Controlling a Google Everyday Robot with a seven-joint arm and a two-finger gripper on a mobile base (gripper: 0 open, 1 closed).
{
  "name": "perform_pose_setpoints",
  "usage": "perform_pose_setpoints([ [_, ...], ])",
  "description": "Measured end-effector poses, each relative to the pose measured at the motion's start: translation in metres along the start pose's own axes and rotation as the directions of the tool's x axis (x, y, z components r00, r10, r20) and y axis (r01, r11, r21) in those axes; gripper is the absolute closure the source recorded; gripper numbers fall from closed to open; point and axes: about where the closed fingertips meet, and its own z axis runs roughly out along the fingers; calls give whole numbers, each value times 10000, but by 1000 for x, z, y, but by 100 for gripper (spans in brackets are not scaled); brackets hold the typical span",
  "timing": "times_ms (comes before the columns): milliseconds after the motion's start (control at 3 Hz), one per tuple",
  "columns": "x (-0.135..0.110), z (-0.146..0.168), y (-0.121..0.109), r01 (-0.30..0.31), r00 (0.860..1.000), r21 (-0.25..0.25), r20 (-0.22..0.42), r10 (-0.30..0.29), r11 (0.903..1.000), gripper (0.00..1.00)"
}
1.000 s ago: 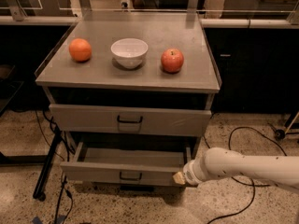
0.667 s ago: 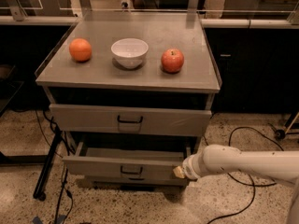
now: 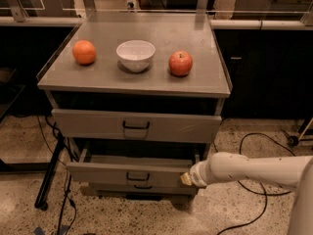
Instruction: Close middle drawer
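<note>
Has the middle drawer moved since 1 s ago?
Yes: the middle drawer slid inward; less tray shows under the fixed top drawer front. At its right front corner sits the gripper.

My end effector (image 3: 187,179), yellowish at its tip, sits at the right end of the middle drawer (image 3: 107,173), whose front is matt grey metal. My arm (image 3: 254,169) looks like smooth white plastic. The worktop (image 3: 161,80) is dull grey metal. The bowl (image 3: 136,54) is glazed white, the apple (image 3: 180,63) shiny, the orange (image 3: 84,52) matt, and the floor (image 3: 234,214) speckled stone.
</note>
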Motion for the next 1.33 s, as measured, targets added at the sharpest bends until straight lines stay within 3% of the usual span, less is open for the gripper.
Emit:
perform_pose_setpoints([
  [667,-40,-1,-39,-348,9947,1203,1000,228,9921,100],
  [1000,-69,-5,-69,-737,9828,2028,1809,366,9764,100],
  [1333,-73,-6,-73,-745,9803,2137,1949,322,9741,100],
])
